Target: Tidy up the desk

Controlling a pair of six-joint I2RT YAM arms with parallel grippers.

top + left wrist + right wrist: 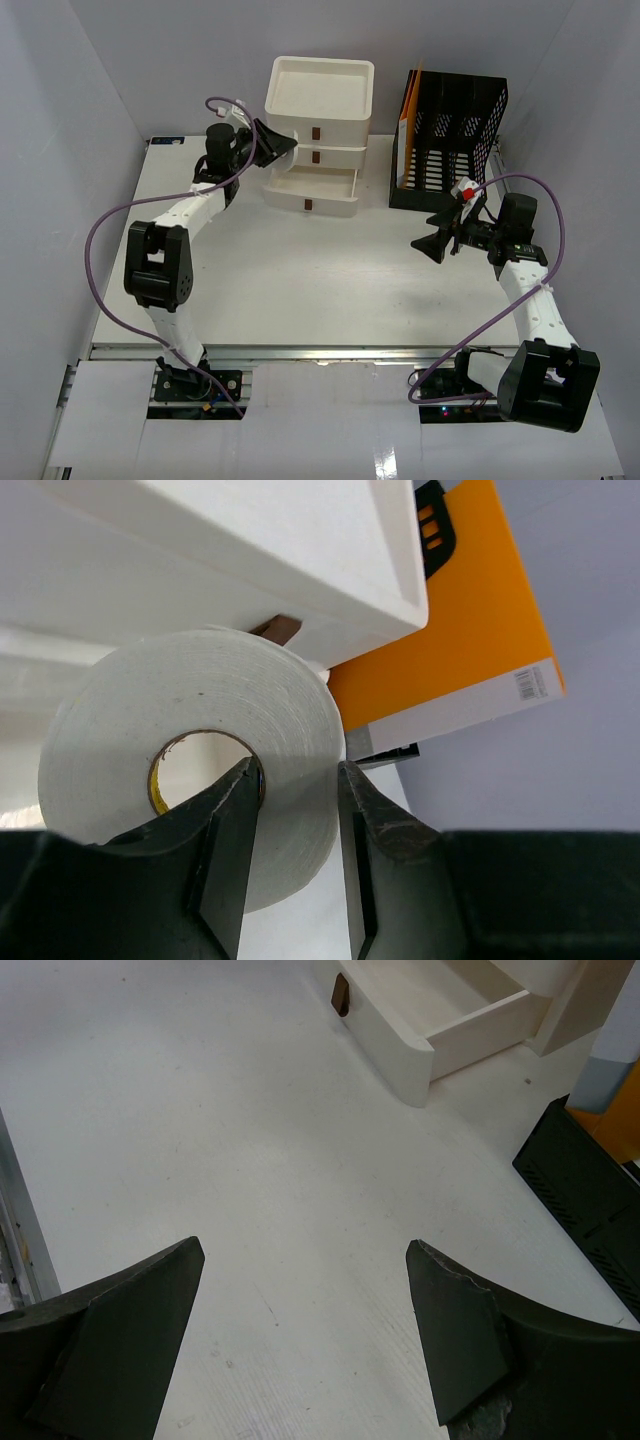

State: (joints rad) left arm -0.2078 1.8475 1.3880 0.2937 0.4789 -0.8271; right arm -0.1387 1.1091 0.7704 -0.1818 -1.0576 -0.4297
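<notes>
Pale grey walls (70, 130) enclose the left, back and right sides. Between them lies a flat white desk (330, 290) with a metal rail (330, 353) along its near edge. At the back stands a cream three-drawer unit (320, 90), its bottom drawer (310, 192) pulled out. Just to its right is a black mesh file rack (460, 140). The light is soft and even, casting only faint shadows on the desk.
</notes>
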